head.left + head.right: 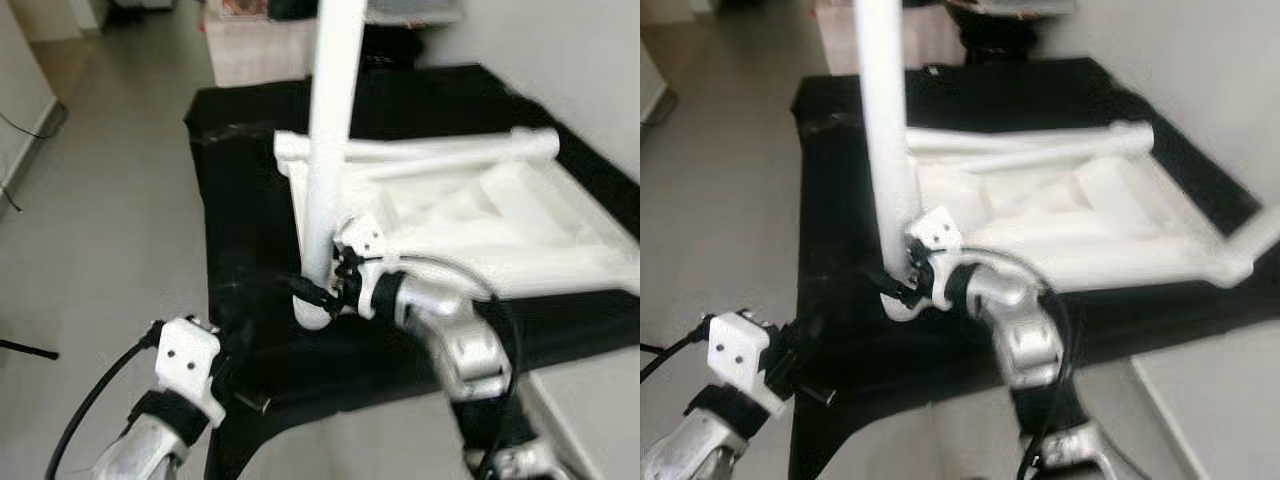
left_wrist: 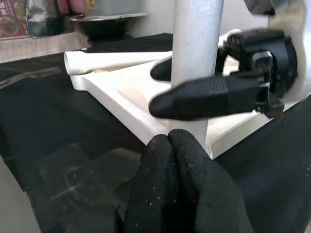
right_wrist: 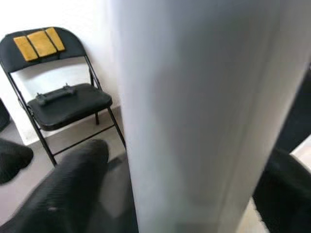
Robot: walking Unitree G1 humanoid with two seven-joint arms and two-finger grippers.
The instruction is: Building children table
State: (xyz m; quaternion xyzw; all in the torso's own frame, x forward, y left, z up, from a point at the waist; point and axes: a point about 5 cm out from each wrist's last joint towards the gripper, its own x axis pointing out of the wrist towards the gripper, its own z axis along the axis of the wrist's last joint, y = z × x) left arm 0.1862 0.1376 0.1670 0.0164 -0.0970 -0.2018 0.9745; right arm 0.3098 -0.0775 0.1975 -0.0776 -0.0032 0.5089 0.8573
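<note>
A white children's table top (image 1: 480, 215) lies upside down on a black-covered surface (image 1: 240, 130). One white leg (image 1: 330, 120) stands upright at its near left corner. My right gripper (image 1: 315, 290) is open around this leg just above its base; the black fingers (image 2: 194, 97) stand on both sides of it, and the leg (image 3: 194, 121) looms close in the right wrist view. A second white leg (image 1: 440, 150) lies across the top's far side. My left gripper (image 2: 170, 141) is shut on nothing, low at the front edge, just short of the standing leg.
A black folding chair (image 3: 63, 97) stands by the wall. A dark bowl (image 2: 104, 22) and a white box (image 1: 260, 45) sit behind the surface. Bare floor (image 1: 110, 200) runs along the left. A wall (image 1: 580, 60) closes the right side.
</note>
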